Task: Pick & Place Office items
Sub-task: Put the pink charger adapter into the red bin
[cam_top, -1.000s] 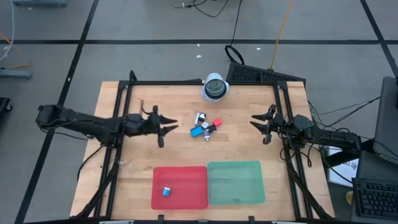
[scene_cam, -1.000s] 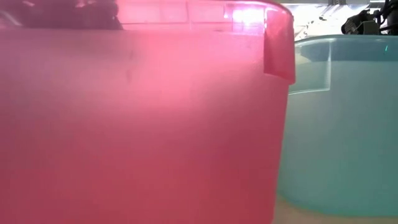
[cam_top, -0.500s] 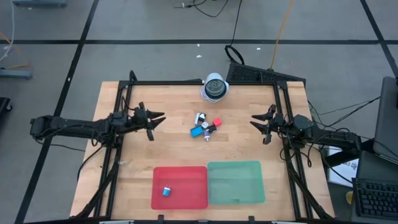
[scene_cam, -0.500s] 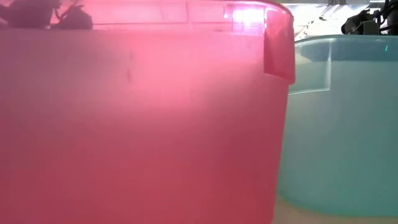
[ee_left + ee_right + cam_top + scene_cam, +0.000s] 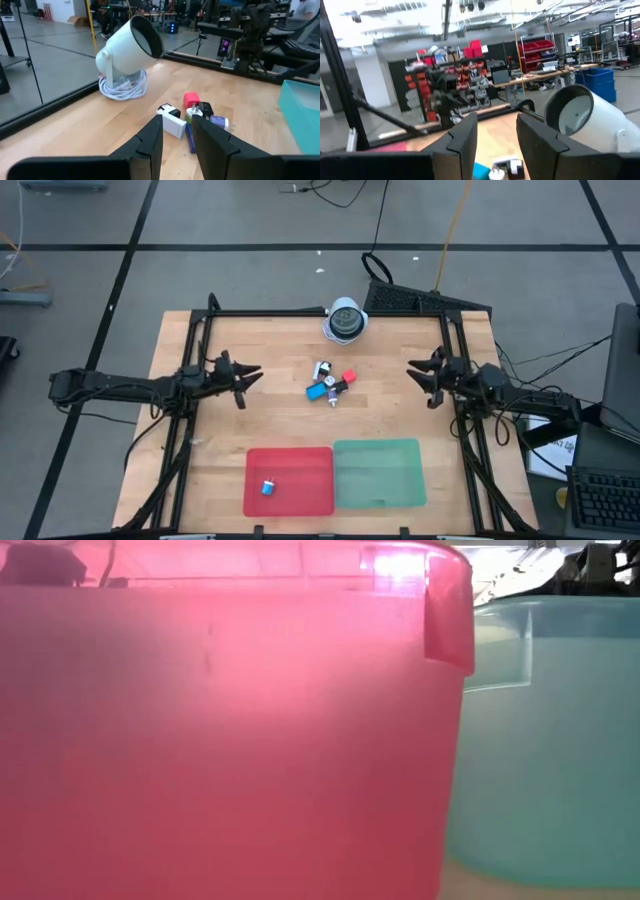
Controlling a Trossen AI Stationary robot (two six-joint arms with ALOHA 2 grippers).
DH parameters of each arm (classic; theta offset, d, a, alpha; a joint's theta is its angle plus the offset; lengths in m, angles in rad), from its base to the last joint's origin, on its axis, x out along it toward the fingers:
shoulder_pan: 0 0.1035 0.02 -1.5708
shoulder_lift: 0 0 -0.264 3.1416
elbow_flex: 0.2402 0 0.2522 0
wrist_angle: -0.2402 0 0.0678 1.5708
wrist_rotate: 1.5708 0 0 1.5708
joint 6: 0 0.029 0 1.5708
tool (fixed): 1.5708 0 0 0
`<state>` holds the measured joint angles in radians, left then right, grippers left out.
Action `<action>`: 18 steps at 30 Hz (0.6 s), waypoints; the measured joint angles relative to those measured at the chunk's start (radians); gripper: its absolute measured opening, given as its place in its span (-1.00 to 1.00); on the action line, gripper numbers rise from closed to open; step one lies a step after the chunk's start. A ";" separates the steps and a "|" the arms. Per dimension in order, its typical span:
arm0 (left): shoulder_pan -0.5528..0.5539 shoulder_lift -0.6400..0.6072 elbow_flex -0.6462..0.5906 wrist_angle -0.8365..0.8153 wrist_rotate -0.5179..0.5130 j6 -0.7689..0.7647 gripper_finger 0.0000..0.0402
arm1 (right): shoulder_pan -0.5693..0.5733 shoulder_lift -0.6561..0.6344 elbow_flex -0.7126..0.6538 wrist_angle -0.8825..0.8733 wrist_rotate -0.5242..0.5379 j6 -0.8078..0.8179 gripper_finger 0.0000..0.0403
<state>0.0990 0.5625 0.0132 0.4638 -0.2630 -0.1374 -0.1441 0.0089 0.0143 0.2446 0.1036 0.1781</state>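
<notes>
The office items [image 5: 330, 383] lie in a small cluster on the table's middle: red, blue, black and white pieces, also seen in the left wrist view as the cluster [image 5: 191, 118]. One blue piece [image 5: 268, 487] lies in the red tray [image 5: 312, 463]. My left gripper [image 5: 247, 376] hovers open at the table's left, pointing toward the cluster, well short of it. My right gripper [image 5: 418, 377] is open at the table's right, facing the cluster from the other side. In the wrist views, my left gripper [image 5: 177, 140] and right gripper [image 5: 496, 135] hold nothing.
A round white-and-grey domed object [image 5: 345, 320] stands near the far edge, behind the cluster. The green tray [image 5: 380, 473] sits beside the red tray at the near edge. In the low view the red tray's wall [image 5: 220, 740] and the teal tray's wall [image 5: 550, 740] fill the picture.
My left gripper has drawn back from near the cluster toward the table's left edge, staying open and holding nothing. My right gripper has risen slightly. The items have not moved.
</notes>
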 joint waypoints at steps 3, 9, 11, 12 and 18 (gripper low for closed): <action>0.000 0.000 0.001 0.009 0.000 0.015 -0.49 | 0.000 0.000 0.000 0.055 0.000 0.063 -0.38; 0.000 0.000 0.002 0.009 -0.021 0.084 -0.49 | 0.000 0.002 0.000 0.172 0.065 0.088 -0.38; 0.000 0.000 0.002 0.009 -0.027 0.074 -0.49 | 0.000 0.008 0.000 0.190 0.119 0.107 -0.38; 0.000 0.000 0.002 0.009 -0.027 0.073 -0.49 | 0.001 0.021 0.000 0.196 0.133 0.122 -0.38; 0.000 0.000 0.002 0.003 -0.027 0.076 -0.49 | 0.002 0.183 0.000 0.281 0.132 0.226 -0.28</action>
<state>0.0990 0.5625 0.0147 0.4667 -0.2896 -0.0614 -0.1425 0.1920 0.0139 0.5251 0.2352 0.4036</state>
